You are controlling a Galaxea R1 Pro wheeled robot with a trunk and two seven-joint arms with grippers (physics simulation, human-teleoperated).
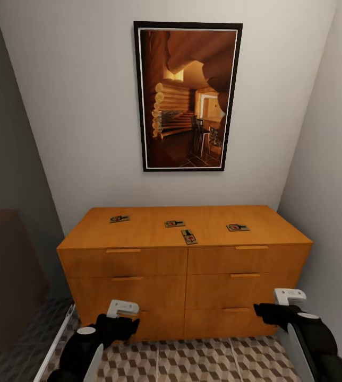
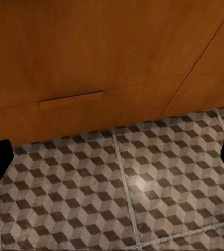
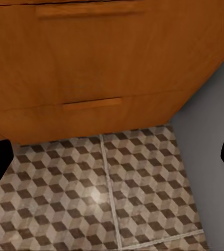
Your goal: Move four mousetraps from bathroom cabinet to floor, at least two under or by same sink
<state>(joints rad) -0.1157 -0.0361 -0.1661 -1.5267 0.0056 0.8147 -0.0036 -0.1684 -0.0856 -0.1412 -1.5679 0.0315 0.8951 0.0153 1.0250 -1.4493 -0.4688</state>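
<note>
Facing an orange wooden dresser that stands against a pale wall, the robot holds both arms low in front of its drawer fronts.

**Target location.** Four mousetraps lie flat on the dresser top, the centre and front-edge ones close together, the other two apart:
- one near the back left;
- one near the centre;
- one close to the front edge, just right of centre, its long axis running front to back;
- one toward the right.

The other three lie with their long axes roughly along the dresser's length.

**Key relation.** All four traps sit above and beyond both grippers, which hang at the level of the lowest drawers. The left gripper is nearer the back-left trap; the right gripper is nearer the right-hand trap. The front-edge trap lies between the two arms and calls for the shortest reach inward. Either arm must rise clear of the front edge before reaching in.

**Gripper state.** Both wrist views show dark fingertips at opposite margins with bare floor between them: each gripper stands spread wide and holds nothing.

**Surface and room.** The bathroom floor carries a brown-and-cream cube pattern with pale grout lines. A framed picture hangs above the dresser. Grey wall closes the right side.
</note>
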